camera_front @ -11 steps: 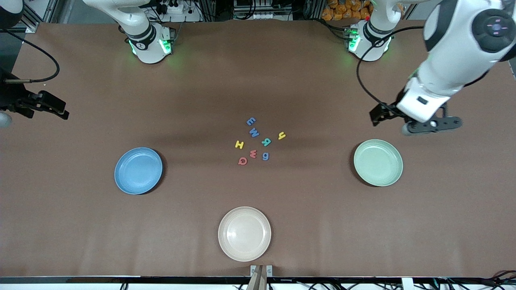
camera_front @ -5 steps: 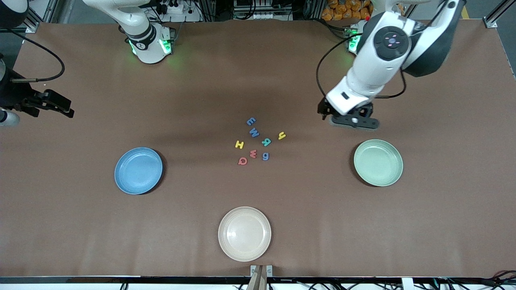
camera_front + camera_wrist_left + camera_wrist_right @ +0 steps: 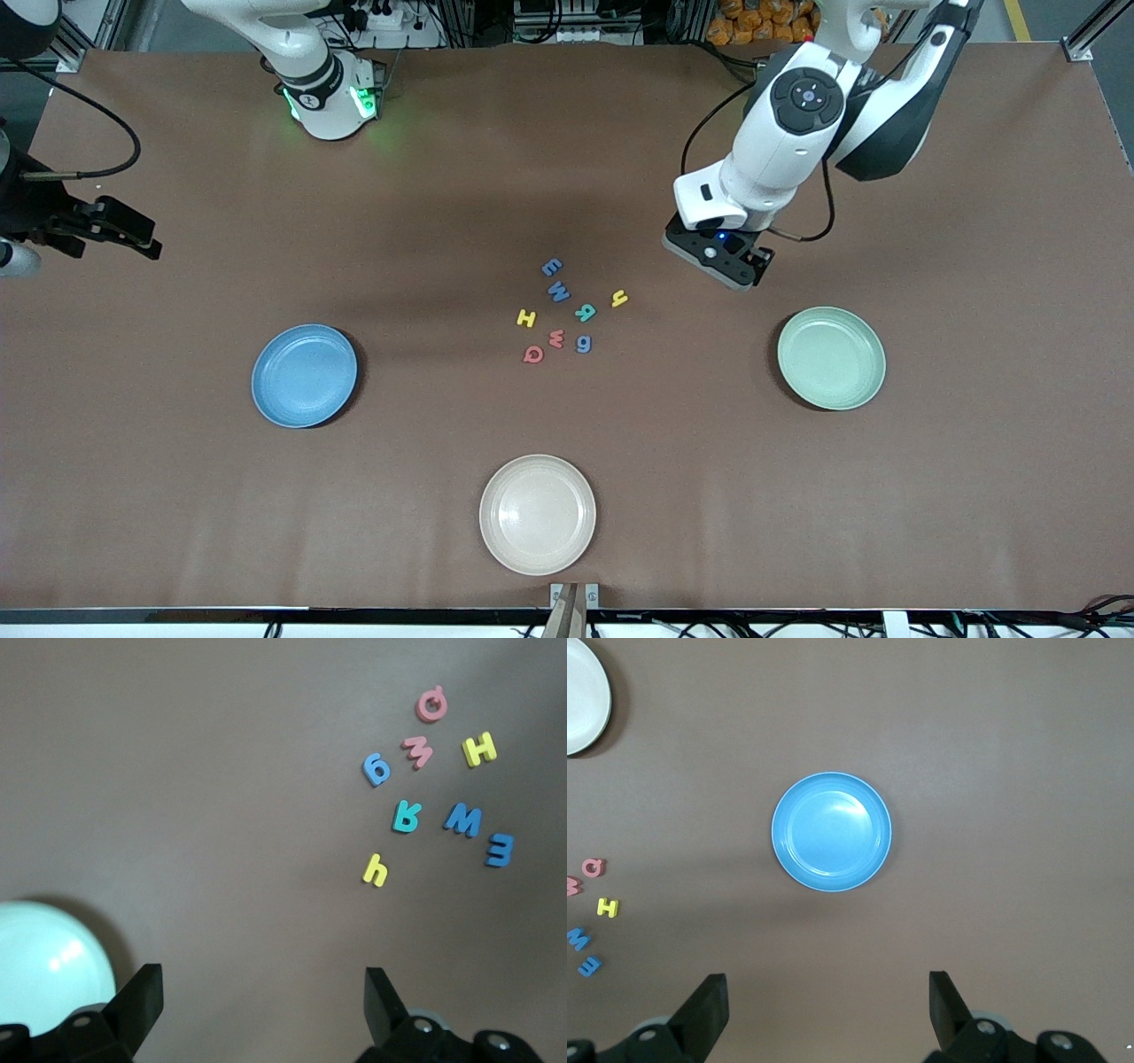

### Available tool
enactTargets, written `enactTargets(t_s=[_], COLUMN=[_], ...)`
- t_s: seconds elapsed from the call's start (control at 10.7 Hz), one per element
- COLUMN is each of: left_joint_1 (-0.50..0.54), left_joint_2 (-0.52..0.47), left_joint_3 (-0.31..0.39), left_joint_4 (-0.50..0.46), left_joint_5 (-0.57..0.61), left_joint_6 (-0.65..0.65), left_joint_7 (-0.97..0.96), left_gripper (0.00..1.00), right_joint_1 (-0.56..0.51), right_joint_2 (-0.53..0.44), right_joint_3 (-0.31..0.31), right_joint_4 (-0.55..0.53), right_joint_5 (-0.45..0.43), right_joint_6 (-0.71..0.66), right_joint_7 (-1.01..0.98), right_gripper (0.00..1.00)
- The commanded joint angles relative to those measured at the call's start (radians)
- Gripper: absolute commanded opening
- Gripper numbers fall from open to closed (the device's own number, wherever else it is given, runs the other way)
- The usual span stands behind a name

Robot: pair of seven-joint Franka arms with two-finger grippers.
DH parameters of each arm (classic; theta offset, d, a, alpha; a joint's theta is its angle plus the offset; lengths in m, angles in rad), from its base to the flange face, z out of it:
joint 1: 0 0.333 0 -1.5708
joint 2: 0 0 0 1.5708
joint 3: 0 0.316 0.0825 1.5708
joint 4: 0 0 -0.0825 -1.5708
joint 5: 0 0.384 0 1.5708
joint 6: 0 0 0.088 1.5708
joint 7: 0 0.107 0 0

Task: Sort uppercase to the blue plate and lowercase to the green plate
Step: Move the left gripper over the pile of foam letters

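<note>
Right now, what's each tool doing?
Left tool: open, empty, over bare table beside the letters.
Right tool: open, empty, waiting at the table's edge.

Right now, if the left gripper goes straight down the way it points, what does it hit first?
Probably bare table. The left gripper, open, points down at mat between the letters and the green plate; the yellow h is the closest letter but looks off the line.
</note>
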Motion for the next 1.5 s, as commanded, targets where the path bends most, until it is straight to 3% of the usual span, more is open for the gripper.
enactTargets(t_s=[0.0,0.09,0.28,0.47,0.75,1.41], left_joint_1=[0.005,0.002,-0.037,-0.044,-0.072,-0.121], left_joint_2=[0.015,0.035,0.076,0.129,0.179,0.322], left_joint_3=[-0.049,-0.068,-0.081,-0.082,-0.081,-0.053], left_joint_4=[-0.085,-0.085,-0.085,-0.09,-0.094,-0.093], left_joint_5=[0.056,0.065,0.065,0.154,0.226,0.369], left_joint_6=[0.142,0.144,0.162,0.206,0.256,0.365], left_joint_7=[0.08,0.08,0.08,0.08,0.082,0.07], left_gripper=[1.0,1.0,1.0,0.99,0.94,0.86], right_joint_1=[0.0,0.0,-0.001,-0.002,-0.003,0.002], right_joint_2=[-0.019,-0.02,-0.02,-0.017,-0.014,-0.016], right_joint_3=[-0.003,-0.003,-0.004,-0.004,-0.004,-0.004], right_joint_4=[0.008,0.01,0.013,0.017,0.017,0.026], right_joint_5=[0.026,0.034,0.037,0.037,0.046,0.067], right_joint_6=[-0.009,-0.011,-0.011,-0.012,-0.012,-0.014], right_joint_7=[-0.008,-0.008,-0.008,-0.007,-0.008,-0.005], right_gripper=[1.0,0.99,0.87,0.76,0.76,0.58])
